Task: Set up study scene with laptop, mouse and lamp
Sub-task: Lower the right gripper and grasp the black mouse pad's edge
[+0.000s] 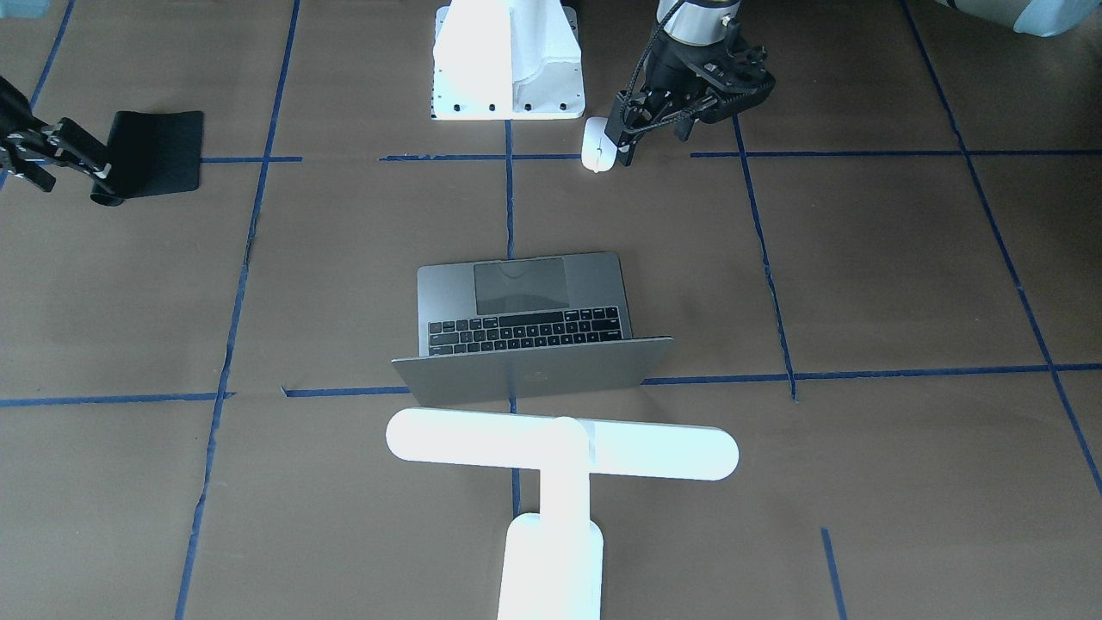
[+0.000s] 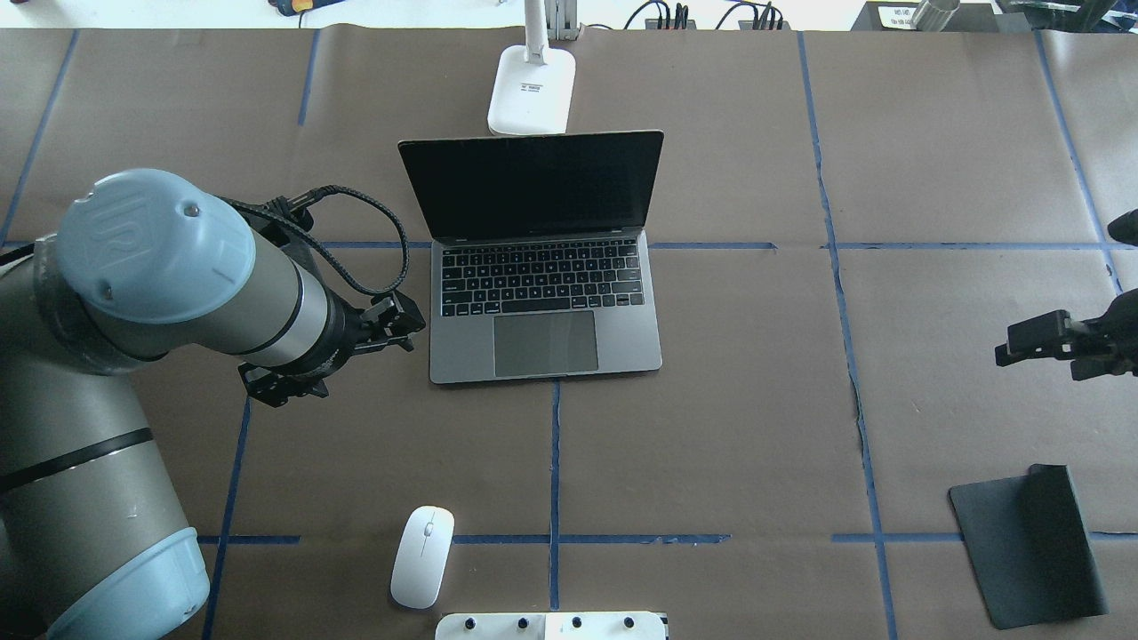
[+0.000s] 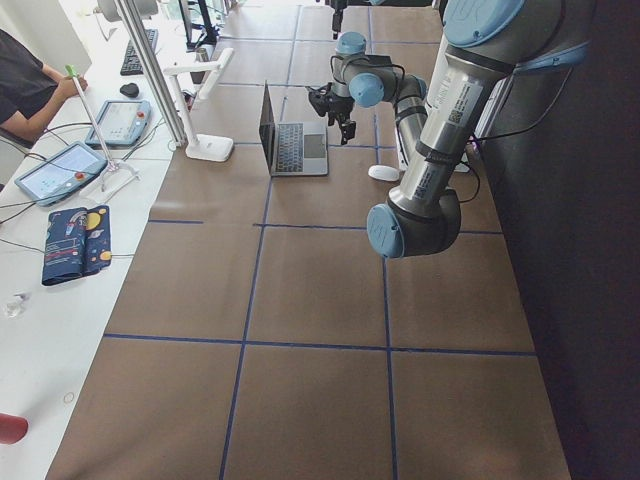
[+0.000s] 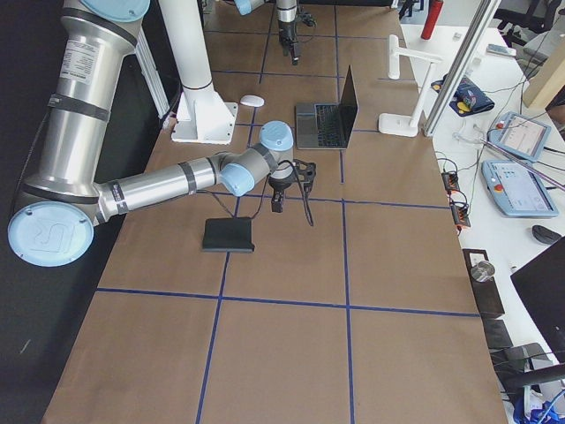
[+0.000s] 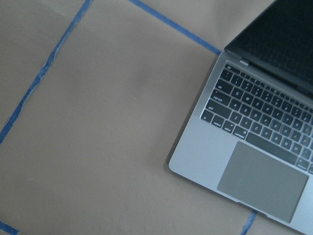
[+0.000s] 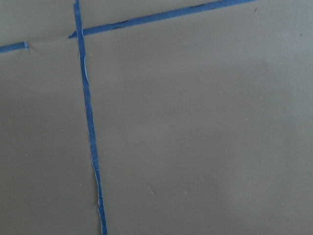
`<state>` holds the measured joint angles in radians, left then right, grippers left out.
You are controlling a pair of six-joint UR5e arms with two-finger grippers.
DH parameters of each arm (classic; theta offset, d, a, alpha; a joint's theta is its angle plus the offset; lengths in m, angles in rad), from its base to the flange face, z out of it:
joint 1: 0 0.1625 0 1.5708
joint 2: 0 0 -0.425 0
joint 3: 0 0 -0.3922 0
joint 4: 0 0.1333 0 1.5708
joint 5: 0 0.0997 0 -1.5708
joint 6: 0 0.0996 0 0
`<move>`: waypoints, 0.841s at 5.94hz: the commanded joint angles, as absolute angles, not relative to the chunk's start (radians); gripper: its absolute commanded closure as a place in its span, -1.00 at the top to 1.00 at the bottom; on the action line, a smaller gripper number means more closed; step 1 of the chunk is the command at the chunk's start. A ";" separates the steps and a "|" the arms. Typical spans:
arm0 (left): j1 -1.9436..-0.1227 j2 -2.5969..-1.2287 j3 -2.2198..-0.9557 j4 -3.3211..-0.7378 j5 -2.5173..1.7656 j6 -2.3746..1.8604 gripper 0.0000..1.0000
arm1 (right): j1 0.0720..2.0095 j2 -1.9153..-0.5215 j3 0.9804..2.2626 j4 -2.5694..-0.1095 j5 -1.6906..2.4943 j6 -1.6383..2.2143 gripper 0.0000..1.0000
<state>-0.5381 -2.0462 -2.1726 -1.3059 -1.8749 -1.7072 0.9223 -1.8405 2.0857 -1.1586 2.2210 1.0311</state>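
The grey laptop (image 1: 525,297) stands open in the middle of the table, keys and trackpad toward the robot; it also shows in the overhead view (image 2: 542,307) and the left wrist view (image 5: 254,152). The white mouse (image 2: 422,556) lies near the robot's base, left of the centre line, and shows in the front view (image 1: 594,145). The white T-shaped lamp (image 1: 560,448) stands behind the laptop's lid, with its base (image 2: 532,89) at the far edge. My left gripper (image 2: 400,324) hovers open and empty just left of the laptop. My right gripper (image 2: 1045,351) hovers open and empty at the far right.
A black rectangular mat (image 2: 1031,556) lies at the near right, below the right gripper, and shows in the front view (image 1: 159,151). The white bolted pedestal (image 1: 508,60) stands at the robot's edge beside the mouse. Blue tape lines cross the brown table.
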 commanded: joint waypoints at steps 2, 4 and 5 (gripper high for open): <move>-0.514 -2.037 -2.172 -1.307 -1.870 -1.704 1.00 | 0.795 -2.006 2.063 -0.947 2.171 1.090 1.00; -0.512 -2.042 -2.172 -1.307 -1.870 -1.703 1.00 | 0.759 -2.035 2.019 -0.893 2.158 1.121 1.00; -0.512 -2.048 -2.174 -1.307 -1.870 -1.703 1.00 | 0.714 -2.052 1.943 -0.794 2.140 1.121 1.00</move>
<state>-0.5128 -2.0433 -2.1729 -1.3070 -1.8699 -1.7028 0.7494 -2.0331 2.0005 -0.8747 2.1550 1.1186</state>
